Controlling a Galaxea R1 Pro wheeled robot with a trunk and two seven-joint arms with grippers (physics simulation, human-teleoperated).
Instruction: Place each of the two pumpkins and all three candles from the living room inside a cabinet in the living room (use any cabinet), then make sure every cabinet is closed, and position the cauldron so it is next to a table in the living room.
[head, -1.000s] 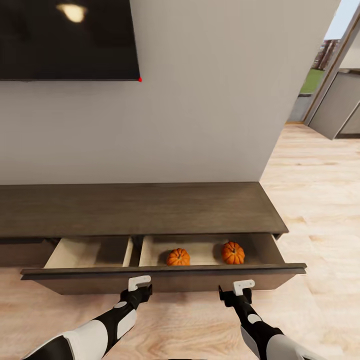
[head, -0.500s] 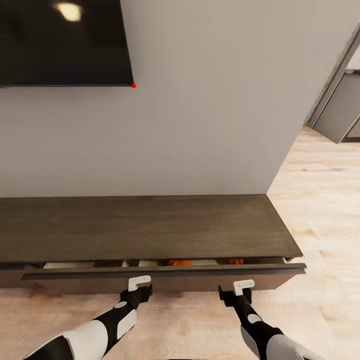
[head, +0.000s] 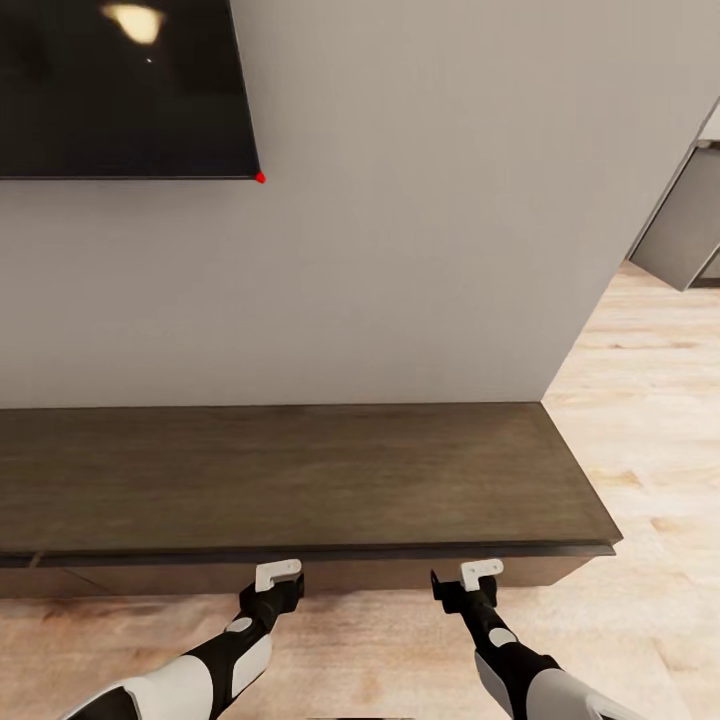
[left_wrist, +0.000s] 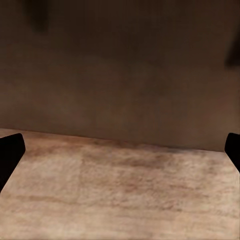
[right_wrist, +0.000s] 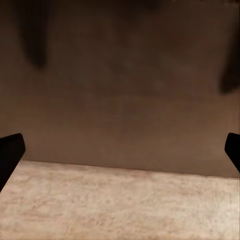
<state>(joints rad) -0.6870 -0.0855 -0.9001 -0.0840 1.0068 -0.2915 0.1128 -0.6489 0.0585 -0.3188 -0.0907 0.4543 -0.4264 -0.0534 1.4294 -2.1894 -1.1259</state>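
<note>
Lower left of the head view, left gripper (head: 279, 574): jaws spread wide and empty, black fingertips (left_wrist: 10, 155) at the frame edges in the wrist view, right at the drawer front.
Lower right, right gripper (head: 481, 571): likewise released, holding nothing, black fingertips (right_wrist: 10, 152) far apart, close against the same front.
Underfoot, pale wood plank floor (head: 380, 640): runs beneath both arms to the unit.
Across the middle, long low dark-brown wood cabinet (head: 300, 480): drawer front flush under the top, shut; its contents cannot be seen.
Behind, plain grey wall (head: 420, 220): rises from the cabinet.
Upper left, black flat screen (head: 120, 90): mounted on the wall.
</note>
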